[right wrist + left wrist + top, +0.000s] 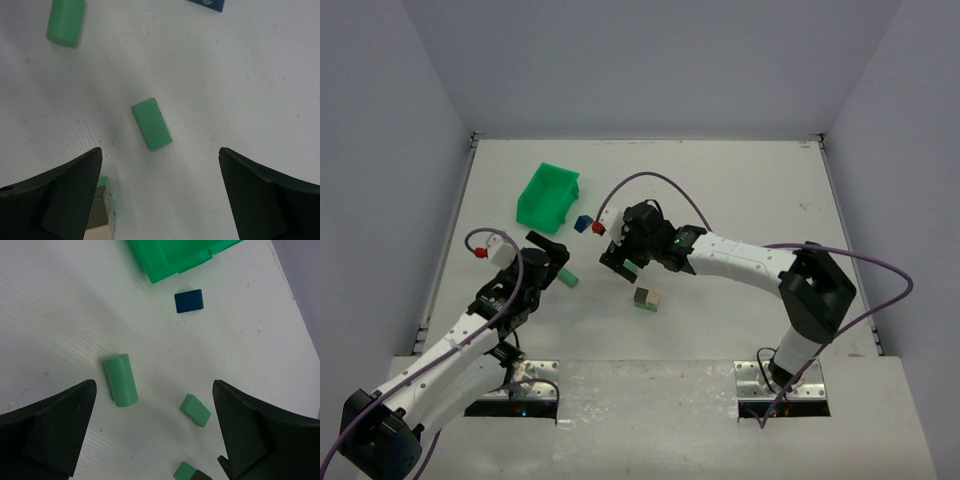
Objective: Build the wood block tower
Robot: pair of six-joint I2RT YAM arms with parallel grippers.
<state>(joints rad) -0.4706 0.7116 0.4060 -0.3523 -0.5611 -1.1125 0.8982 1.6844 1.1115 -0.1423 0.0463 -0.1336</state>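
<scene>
The green bin (pixel 548 197) sits toward the far left of the tabletop (pixel 740 190) with its open side up, and every block in view lies outside it. The wood block tower (pixel 646 298) is so far only a dark piece and a plain wood-coloured piece side by side on a green piece near the middle of the tabletop. A dark blue block (pixel 583 224) lies just beside the bin's near right corner. A green cylinder (pixel 568 278) lies on its side nearer the front edge, close to the left gripper (pixel 552 258), whose fingers are spread wide and hold nothing. The right gripper (pixel 620 262) hangs over a flat green rectangular block (pixel 151 123), its fingers likewise spread wide, with the block lying on the surface between them and touched by neither.
</scene>
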